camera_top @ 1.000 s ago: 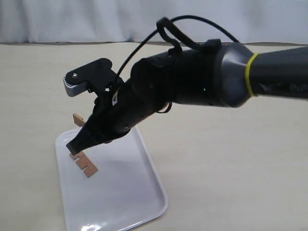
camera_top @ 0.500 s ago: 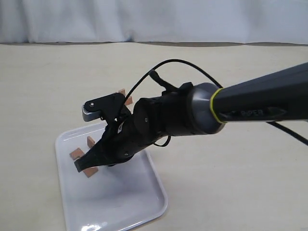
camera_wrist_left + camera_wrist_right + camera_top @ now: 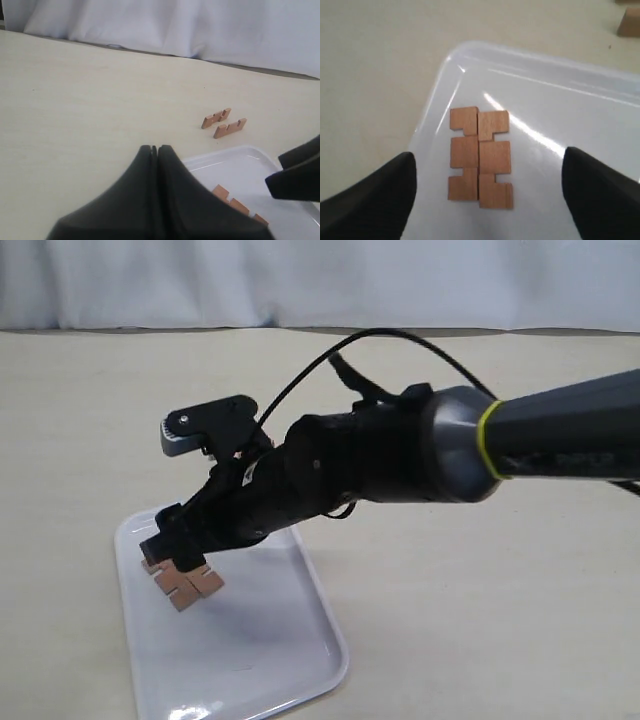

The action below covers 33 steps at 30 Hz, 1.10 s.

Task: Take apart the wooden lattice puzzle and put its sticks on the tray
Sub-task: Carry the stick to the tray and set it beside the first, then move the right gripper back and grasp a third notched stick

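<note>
No assembled lattice puzzle shows, only loose sticks. Two notched reddish-brown sticks (image 3: pixel 480 157) lie flat, side by side, on the white tray (image 3: pixel 560 115), near its far left corner (image 3: pixel 185 585). My right gripper (image 3: pixel 487 200) hovers just above them, open, with nothing between its fingers; it reaches across to the left of the exterior view (image 3: pixel 172 548). Two more sticks (image 3: pixel 222 122) lie on the table beyond the tray (image 3: pixel 240 165). My left gripper (image 3: pixel 154 148) is shut and empty, held up above the table.
The tray (image 3: pixel 250 660) sits at the front left of a pale table. A white cloth backdrop (image 3: pixel 320 280) closes off the far edge. The right arm's black cable (image 3: pixel 300 380) loops above its wrist.
The right gripper came down to the tray with a stick and let it go; that stick now lies beside the one that was there, and the jaws stand open above both.
</note>
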Tool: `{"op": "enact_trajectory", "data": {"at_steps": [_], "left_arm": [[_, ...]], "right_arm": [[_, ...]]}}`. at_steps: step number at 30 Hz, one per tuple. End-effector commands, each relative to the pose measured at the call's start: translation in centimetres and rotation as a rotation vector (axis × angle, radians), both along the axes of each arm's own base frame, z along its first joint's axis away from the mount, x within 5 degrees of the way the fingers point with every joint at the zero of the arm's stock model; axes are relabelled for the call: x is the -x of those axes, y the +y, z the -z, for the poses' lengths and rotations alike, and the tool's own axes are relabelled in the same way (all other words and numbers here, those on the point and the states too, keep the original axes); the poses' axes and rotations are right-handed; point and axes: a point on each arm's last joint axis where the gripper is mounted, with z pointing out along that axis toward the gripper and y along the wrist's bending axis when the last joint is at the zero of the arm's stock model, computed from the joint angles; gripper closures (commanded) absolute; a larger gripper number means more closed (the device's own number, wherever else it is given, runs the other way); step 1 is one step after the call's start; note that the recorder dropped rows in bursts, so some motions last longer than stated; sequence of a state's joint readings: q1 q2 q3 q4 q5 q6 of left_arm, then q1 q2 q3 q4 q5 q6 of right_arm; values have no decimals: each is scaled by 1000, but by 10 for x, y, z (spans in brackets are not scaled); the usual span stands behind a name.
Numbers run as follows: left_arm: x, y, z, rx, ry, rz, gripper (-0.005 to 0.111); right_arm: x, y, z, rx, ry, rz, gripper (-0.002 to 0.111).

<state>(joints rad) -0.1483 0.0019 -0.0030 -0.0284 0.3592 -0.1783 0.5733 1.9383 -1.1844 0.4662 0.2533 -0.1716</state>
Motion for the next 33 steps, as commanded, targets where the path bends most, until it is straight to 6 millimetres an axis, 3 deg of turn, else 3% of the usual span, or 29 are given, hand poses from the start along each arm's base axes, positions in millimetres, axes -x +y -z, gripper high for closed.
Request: {"op": "enact_trajectory", "data": {"at_steps": [1,4,12,20,26,33], "left_arm": [[0,0,0,7,-11,-2,107],[0,0,0,6,-10,-2,107],[0,0,0,6,-10,-2,107],[0,0,0,6,-10,-2,107],[0,0,0,6,-10,-2,107],[0,0,0,6,-10,-2,107]], "right_arm": [[-3,-13,-45,-54,-132,37,33],[-16,-30,-53,-66,-186,98,33],[-54,-56,-19,34,-225,129,33],[-81,-42,-9,193,-144,-53,33],[-100,-48,-10,340,-90,34,33],[-108,-42,-4,275,-106,72,30]]}}
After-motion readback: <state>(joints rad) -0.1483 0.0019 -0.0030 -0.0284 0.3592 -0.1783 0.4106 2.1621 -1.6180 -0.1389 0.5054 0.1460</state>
